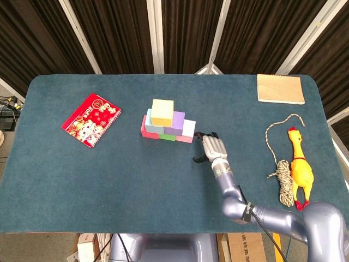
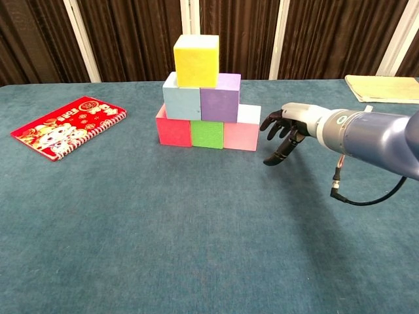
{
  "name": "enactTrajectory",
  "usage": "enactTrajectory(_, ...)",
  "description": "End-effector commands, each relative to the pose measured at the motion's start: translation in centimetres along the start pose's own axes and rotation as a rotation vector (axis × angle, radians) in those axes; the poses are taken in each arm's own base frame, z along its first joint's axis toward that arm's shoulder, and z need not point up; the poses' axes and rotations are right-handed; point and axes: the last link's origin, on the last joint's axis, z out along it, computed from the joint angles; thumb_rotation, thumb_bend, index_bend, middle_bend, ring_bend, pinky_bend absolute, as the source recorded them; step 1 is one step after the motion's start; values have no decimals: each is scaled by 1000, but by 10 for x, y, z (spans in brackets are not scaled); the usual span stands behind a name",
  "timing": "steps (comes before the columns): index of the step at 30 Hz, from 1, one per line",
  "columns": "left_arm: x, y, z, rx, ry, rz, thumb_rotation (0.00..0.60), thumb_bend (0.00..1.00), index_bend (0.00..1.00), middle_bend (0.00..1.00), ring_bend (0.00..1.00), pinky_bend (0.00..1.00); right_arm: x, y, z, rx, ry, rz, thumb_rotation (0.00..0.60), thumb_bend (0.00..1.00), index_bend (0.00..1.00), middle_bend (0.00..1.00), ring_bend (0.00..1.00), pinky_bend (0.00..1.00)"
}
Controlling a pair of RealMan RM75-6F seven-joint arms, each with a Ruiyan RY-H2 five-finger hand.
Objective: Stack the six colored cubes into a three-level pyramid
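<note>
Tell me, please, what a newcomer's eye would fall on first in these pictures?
First, the pyramid of colored cubes in the middle of the table: three on the bottom, two above, and a yellow cube on top. Next, the right hand just beside the pink cube at the bottom row's right end, holding nothing. Then a red notebook far left and a yellow rubber chicken beside a rope far right.
</note>
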Motion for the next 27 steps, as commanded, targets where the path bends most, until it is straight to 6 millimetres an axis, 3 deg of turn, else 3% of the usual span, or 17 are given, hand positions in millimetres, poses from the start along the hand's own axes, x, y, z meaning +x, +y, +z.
enactTrajectory(1, -1, 0, 0, -1, -2, 2, 600, 315, 180, 69, 5, 0, 4, 5, -1, -15, 13, -13, 600, 247, 216, 240, 177, 0)
enactTrajectory(8, -2, 1, 0, -6, -6, 9, 600, 316, 180, 69, 5, 0, 17, 20, -17, -46, 49, -63, 600, 247, 216, 241, 176, 0)
enactTrajectory(12, -1, 2, -2, -10, -7, 7, 600, 315, 181, 72, 5, 0, 32, 36, -37, -74, 97, -72, 600, 247, 216, 240, 176, 0)
enactTrajectory(19, -1, 5, -8, -34, -34, 23, 600, 316, 181, 73, 5, 0, 53, 86, -97, -66, 202, -109, 600, 246, 216, 236, 165, 0)
enactTrajectory(27, 2, 13, -23, -49, -65, 34, 600, 316, 181, 75, 5, 0, 57, 154, -167, -29, 345, -153, 600, 247, 211, 193, 123, 0)
